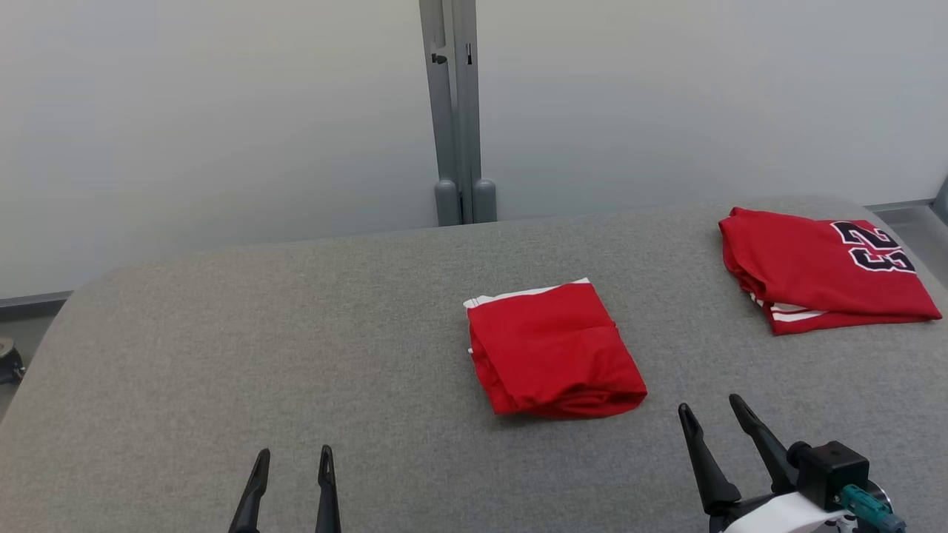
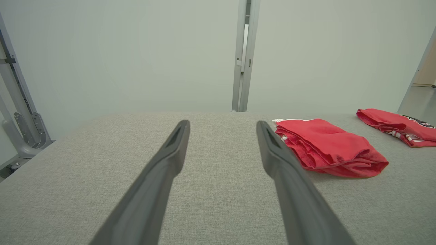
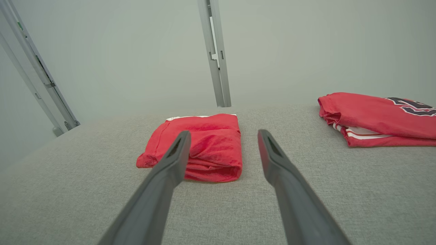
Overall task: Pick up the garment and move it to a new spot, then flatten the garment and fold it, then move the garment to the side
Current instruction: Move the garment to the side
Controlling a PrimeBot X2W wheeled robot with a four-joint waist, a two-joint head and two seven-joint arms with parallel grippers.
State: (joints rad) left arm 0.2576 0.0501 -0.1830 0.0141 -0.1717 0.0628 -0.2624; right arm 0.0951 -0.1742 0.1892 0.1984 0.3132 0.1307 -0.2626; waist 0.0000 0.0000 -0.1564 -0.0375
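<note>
Our left gripper [image 2: 222, 126] holds its two dark fingers [image 2: 160, 177] wide apart above the grey tabletop [image 2: 85, 177]. We see a folded red garment [image 2: 327, 146] lying on it, just to the right of the right finger. Farther right, by the edge, lies a second red garment [image 2: 398, 127] with white stripes. A grey post [image 2: 243, 68] stands against the pale wall [image 2: 136, 51] behind, and a metal frame [image 2: 20, 112] stands at the far left.

Dark 2-fingered right gripper [image 1: 709, 403], white forearm [image 1: 785, 516]
</note>
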